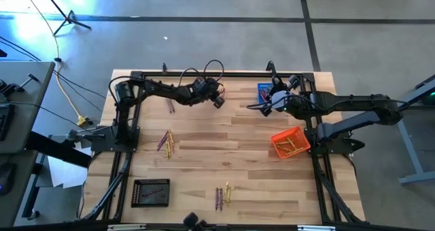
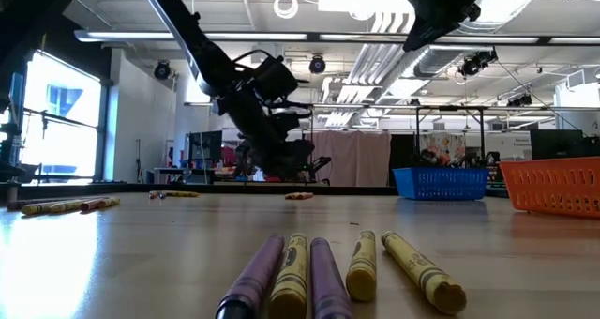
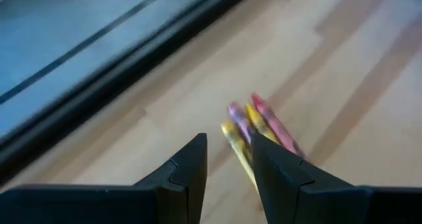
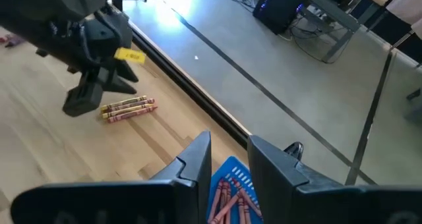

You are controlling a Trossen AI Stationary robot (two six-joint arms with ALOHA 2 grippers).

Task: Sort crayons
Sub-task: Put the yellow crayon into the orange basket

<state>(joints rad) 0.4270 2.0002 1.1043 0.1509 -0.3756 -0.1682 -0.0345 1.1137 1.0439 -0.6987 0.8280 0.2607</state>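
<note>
Wood table (image 1: 224,143): left gripper (image 3: 227,178) hovering, jaws parted and empty, near crayons (image 3: 254,128); should be straddling one only. Right gripper (image 4: 227,161) parted, empty, over blue basket (image 4: 231,184).

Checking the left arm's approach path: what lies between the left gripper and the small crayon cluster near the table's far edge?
Nothing: the left wrist view shows only bare wood between the open left gripper and the crayon cluster just ahead of its fingertips.

Right gripper (image 4: 224,159) jaws parted, above blue basket (image 4: 232,184) of crayons (image 4: 227,196)
</note>
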